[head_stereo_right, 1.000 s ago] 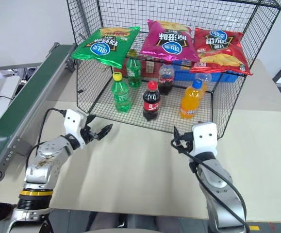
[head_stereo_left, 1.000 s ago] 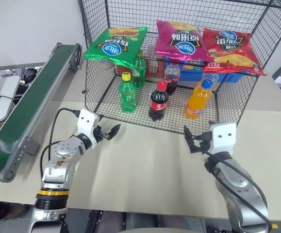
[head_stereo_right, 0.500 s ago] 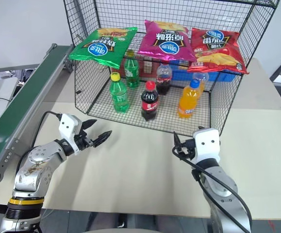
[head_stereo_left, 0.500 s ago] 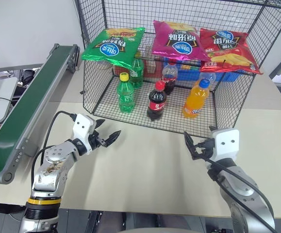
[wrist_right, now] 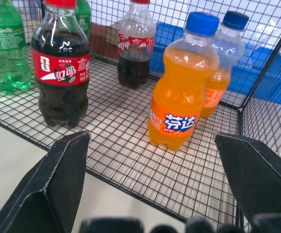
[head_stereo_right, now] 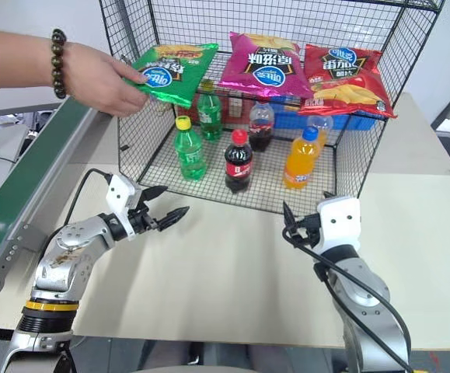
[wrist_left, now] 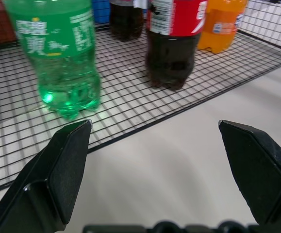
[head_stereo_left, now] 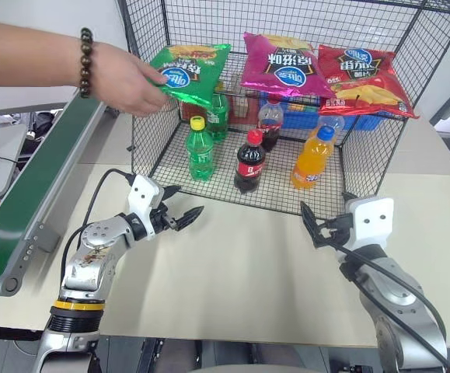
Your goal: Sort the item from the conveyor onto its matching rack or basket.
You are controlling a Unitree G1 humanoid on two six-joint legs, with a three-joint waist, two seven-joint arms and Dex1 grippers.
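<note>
the flat, glossy green crisp bag with the round blue logo [head_stereo_left: 186, 71] lies at the left end of the upper wire shelf of the large black wire-grid cage [head_stereo_left: 411, 31], its near edge overhanging the shelf front. a person's hand with a dark bead bracelet [head_stereo_left: 127, 78] reaches in from the left and touches or pinches that near edge; which of the two i cannot tell. beside the bag on the same shelf lie a magenta crisp bag [head_stereo_left: 283, 62] and a red crisp bag [head_stereo_left: 364, 70]. below them small drink bottles stand on the cage floor. the long, sloping dark green conveyor belt with grey side rails [head_stereo_left: 34, 190] carries nothing on the stretch in view.

the left gripper [head_stereo_left: 184, 217] hovers over the pale table in front of the cage, fingers spread wide and empty. the right gripper [head_stereo_left: 312, 225] hovers likewise, fingers apart, nothing between them.

judging from this, the bag already sits with its kind, so the sound course is to hold both arms low and clear of the person's hand, and wait until an item lies on the belt.
</note>
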